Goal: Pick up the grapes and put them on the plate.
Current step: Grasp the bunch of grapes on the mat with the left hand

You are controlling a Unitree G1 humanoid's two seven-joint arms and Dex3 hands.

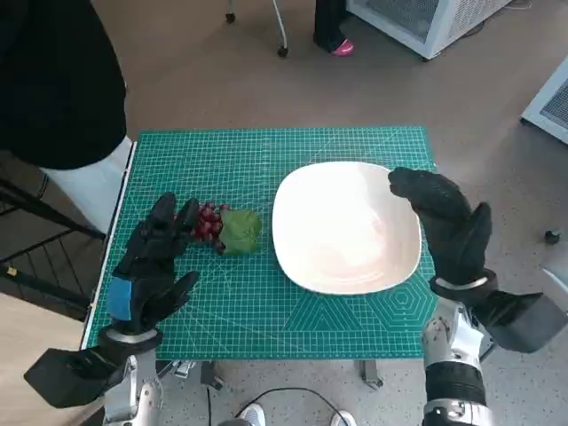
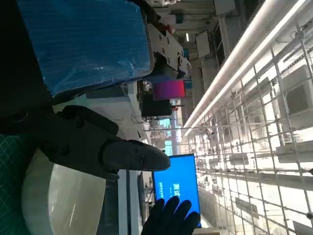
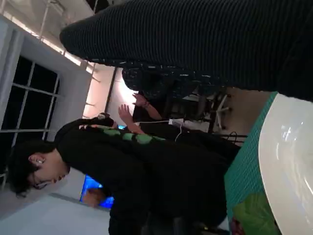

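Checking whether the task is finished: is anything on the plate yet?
Nothing visible on the white plate; the right hand covers its far right rim. The grapes lie on the green mat.

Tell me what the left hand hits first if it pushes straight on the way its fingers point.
Can't be told; in the head view the left hand's fingertips overlap the edge of the dark red grapes with their green leaf, but height is unclear.

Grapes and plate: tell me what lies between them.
In the head view, a green leaf lies between the grapes and the plate, then a bare strip of green mat.
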